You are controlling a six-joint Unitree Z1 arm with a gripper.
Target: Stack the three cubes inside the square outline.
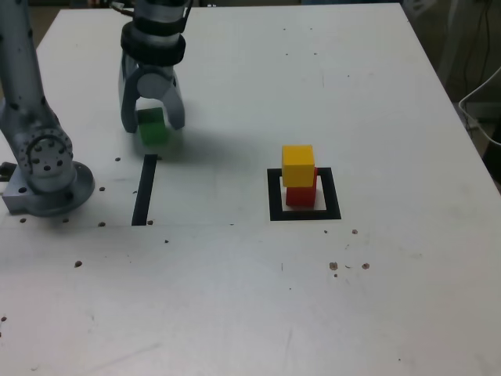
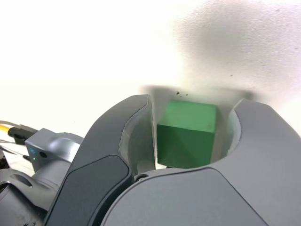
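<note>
- Your claw [image 1: 154, 123] is partly open, around the green block [image 1: 153, 135], with gaps beside it, so no grip yet.
- Near that block, you have the black strip [image 1: 145, 190].
- In the exterior view, the black square [image 1: 334, 194] is to the right, with 2 blocks: yellow [image 1: 297, 165] on top of red [image 1: 301, 196], filling your stacking spot.
</note>
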